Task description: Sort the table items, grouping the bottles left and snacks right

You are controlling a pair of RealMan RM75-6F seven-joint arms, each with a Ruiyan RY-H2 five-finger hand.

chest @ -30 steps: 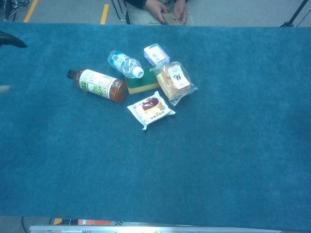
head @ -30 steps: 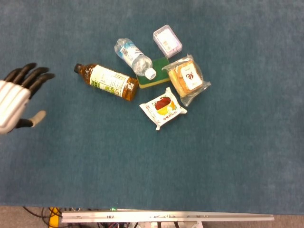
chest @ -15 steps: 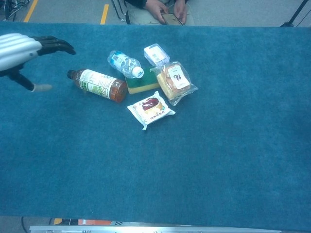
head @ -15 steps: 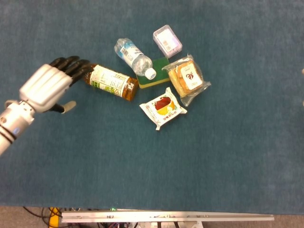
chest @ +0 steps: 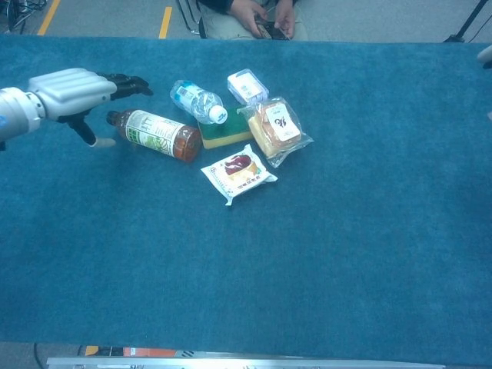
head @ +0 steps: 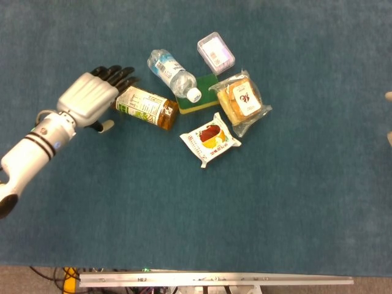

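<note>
A tea bottle (head: 147, 106) with a green-and-white label lies on its side on the blue cloth, and a clear water bottle (head: 173, 75) lies just behind it. My left hand (head: 92, 98) hovers over the tea bottle's cap end, hiding the cap in the head view. Its fingers are stretched out and its thumb points down, and it holds nothing. In the chest view the left hand (chest: 73, 88) sits just above and left of the tea bottle (chest: 157, 133). A bread pack (head: 242, 101) and a white snack pack (head: 209, 138) lie to the right. Only a sliver of my right hand (head: 388, 96) shows at the right edge.
A green sponge (head: 199, 101) lies under the water bottle's cap, between the bottles and the bread pack. A small clear plastic box (head: 215, 52) sits behind it. A person's hands (chest: 261, 15) rest at the table's far edge. Blue cloth (head: 275, 202) covers the table.
My left hand has moved right from the left edge and now reaches over the tea bottle's cap end. The tip of my right hand has appeared at the right edge. The items have not moved.
</note>
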